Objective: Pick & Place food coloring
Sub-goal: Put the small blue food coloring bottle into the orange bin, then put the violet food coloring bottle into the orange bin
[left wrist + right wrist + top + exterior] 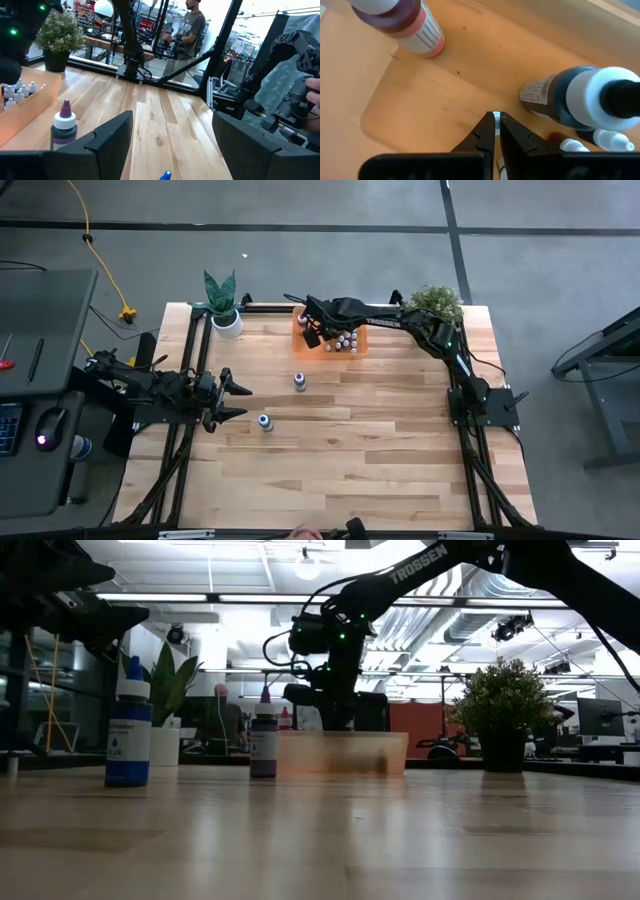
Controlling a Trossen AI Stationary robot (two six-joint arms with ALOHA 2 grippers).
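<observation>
Orange bin [358, 345] holds food coloring [580, 97] beside closed right fingers [485, 132].

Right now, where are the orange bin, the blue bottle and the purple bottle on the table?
Orange bin [358, 340]: high view, its right wall.
Blue bottle [128, 745]: low view, its labelled body.
Purple bottle [264, 743]: low view, its dark body.

Orange tray [300, 338], blue bottle [128, 735], purple bottle [264, 738], red bottle [402, 22], pale wood-striped table [350, 450]
</observation>
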